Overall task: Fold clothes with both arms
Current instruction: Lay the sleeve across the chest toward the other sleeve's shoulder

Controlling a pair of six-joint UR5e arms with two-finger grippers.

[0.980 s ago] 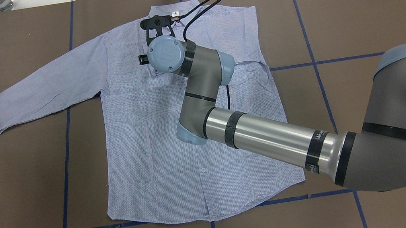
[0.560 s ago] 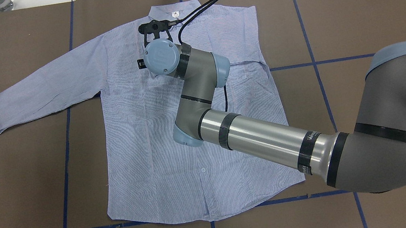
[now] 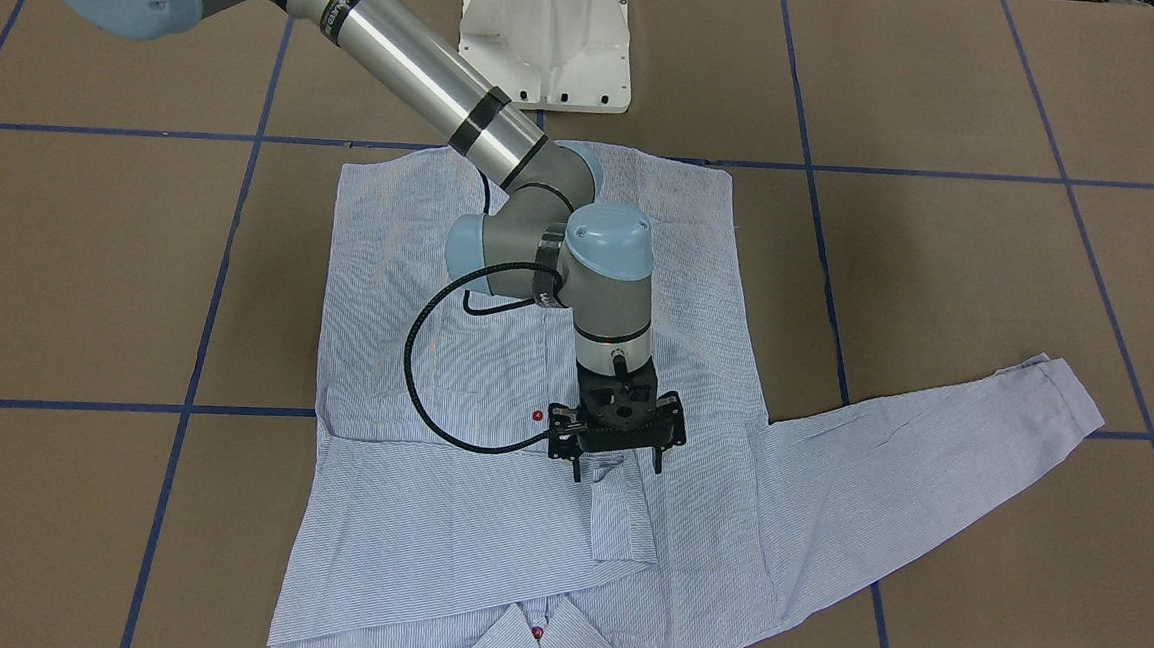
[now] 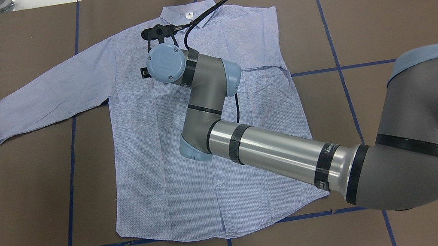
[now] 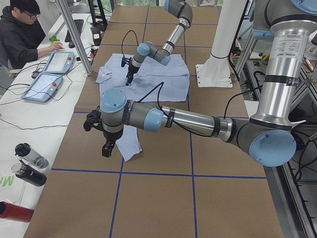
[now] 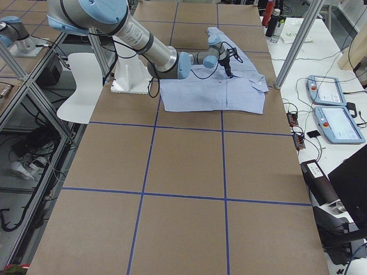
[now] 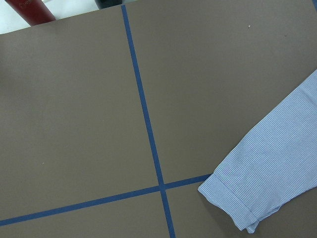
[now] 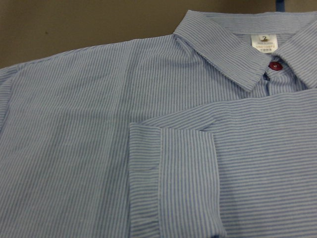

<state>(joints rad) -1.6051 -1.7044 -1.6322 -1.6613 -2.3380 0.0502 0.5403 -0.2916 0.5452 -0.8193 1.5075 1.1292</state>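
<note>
The striped shirt (image 4: 189, 157) lies flat, front up, collar (image 4: 188, 14) at the far edge. One sleeve (image 4: 37, 98) is stretched out to the overhead view's left. The other sleeve is folded across the chest, with its cuff (image 3: 615, 517) under my right gripper. My right gripper (image 4: 161, 40) hangs open and empty just above the chest near the collar; it also shows in the front view (image 3: 616, 467). The right wrist view shows the collar label (image 8: 262, 42), a red button (image 8: 275, 65) and the cuff (image 8: 173, 178). My left gripper (image 5: 106, 146) hovers beside the stretched sleeve's cuff (image 7: 237, 208); it is empty, but I cannot tell whether it is open or closed.
The white pedestal base (image 3: 547, 32) stands at the robot's edge of the table. Blue tape lines (image 4: 67, 184) grid the brown table. An operator (image 5: 20, 29) sits at tablets (image 5: 49, 74) on a side bench, and bottles (image 5: 29, 163) stand there.
My right arm has shifted slightly left over the chest, keeping the open gripper near the collar. The shirt has not moved.
</note>
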